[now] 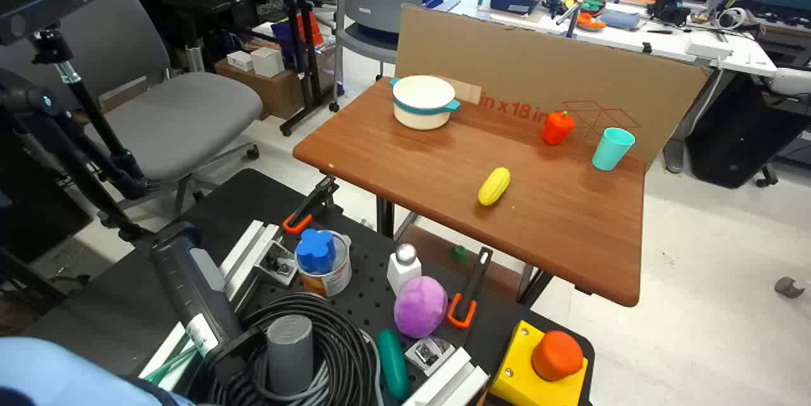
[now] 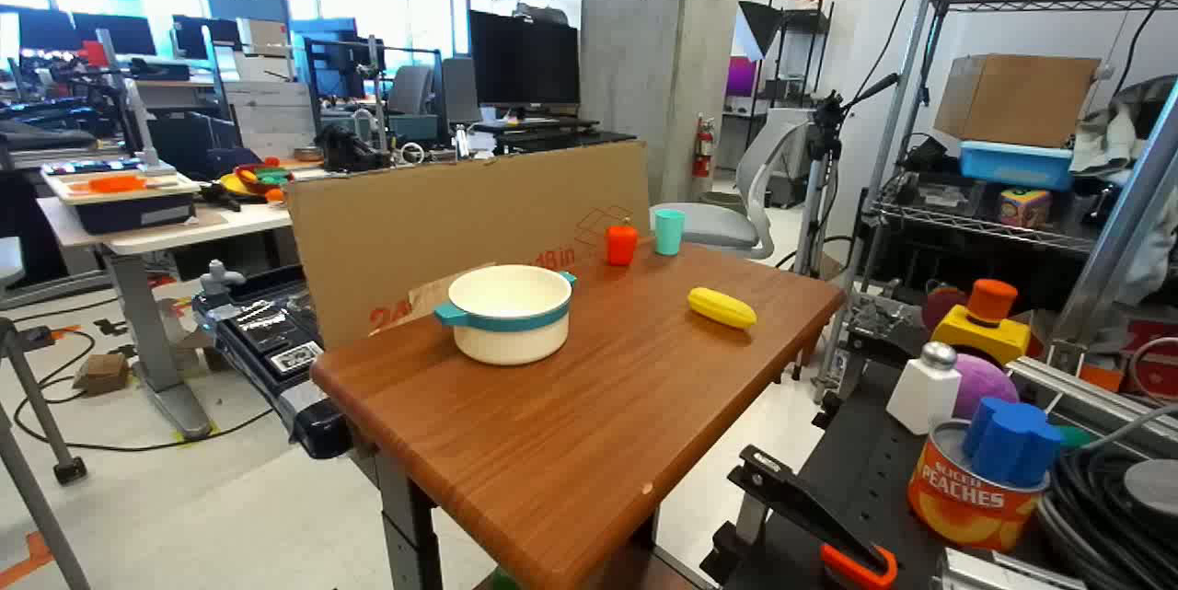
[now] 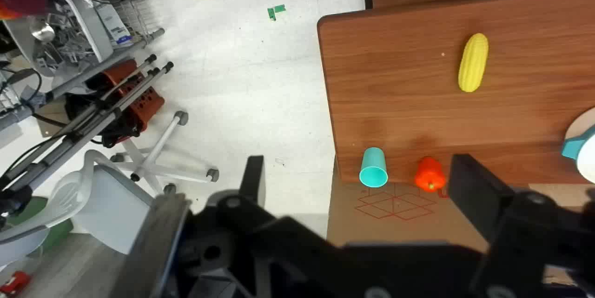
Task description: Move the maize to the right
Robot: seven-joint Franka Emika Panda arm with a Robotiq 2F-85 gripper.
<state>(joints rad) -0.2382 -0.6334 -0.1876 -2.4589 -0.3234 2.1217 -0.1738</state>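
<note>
As the gripper (image 3: pixel 359 170) stands with jaws parted, grasping nothing, and the maize (image 3: pixel 473 62) lies well apart from it between 1 and 2 o'clock in the wrist view, I judge the step to be the approach, grasp not yet made. In an exterior view the maize rests on the brown table (image 1: pixel 412 159), the teal cup (image 1: pixel 612 149) between its 2 and 3 o'clock. The next move, I judge, calls for descending with jaws across the maize's width, before transfer toward, presumably, that view's 3 o'clock.
</note>
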